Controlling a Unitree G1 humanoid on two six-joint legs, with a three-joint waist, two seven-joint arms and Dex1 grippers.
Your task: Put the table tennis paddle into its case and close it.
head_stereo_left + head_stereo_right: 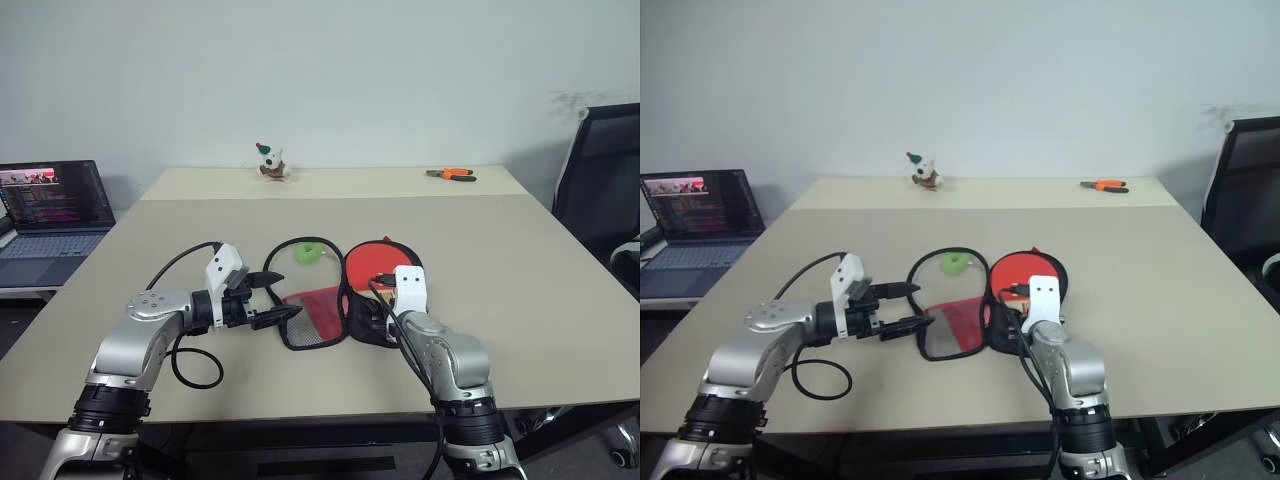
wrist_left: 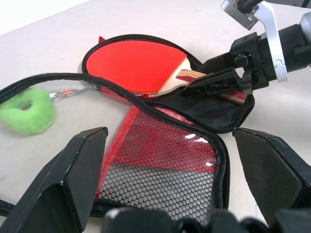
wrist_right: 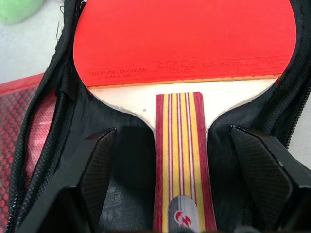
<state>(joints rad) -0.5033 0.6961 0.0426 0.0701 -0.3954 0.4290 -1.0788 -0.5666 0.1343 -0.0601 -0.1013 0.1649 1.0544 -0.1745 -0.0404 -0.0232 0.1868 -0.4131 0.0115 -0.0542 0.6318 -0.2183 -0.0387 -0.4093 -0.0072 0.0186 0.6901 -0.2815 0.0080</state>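
Observation:
The black case (image 1: pixel 312 322) lies unzipped on the table, its red mesh-lined half (image 2: pixel 160 165) spread to the left. In the case's right half rests the table tennis paddle (image 3: pixel 184 39), red face up, with its striped wooden handle (image 3: pixel 182 160) pointing toward me. My right gripper (image 3: pixel 173 132) is open, a finger on each side of the handle with gaps between. Just left of the mesh half, my left gripper (image 1: pixel 281 297) is open and holds nothing. A green ring (image 1: pixel 308 254) is clipped to the case's far edge.
A laptop (image 1: pixel 50 205) sits on a side desk at the left. At the far edge of the beige table (image 1: pixel 500 260) are a small toy figure (image 1: pixel 270 162) and orange pliers (image 1: pixel 452 174). A black chair (image 1: pixel 600 180) stands at the right.

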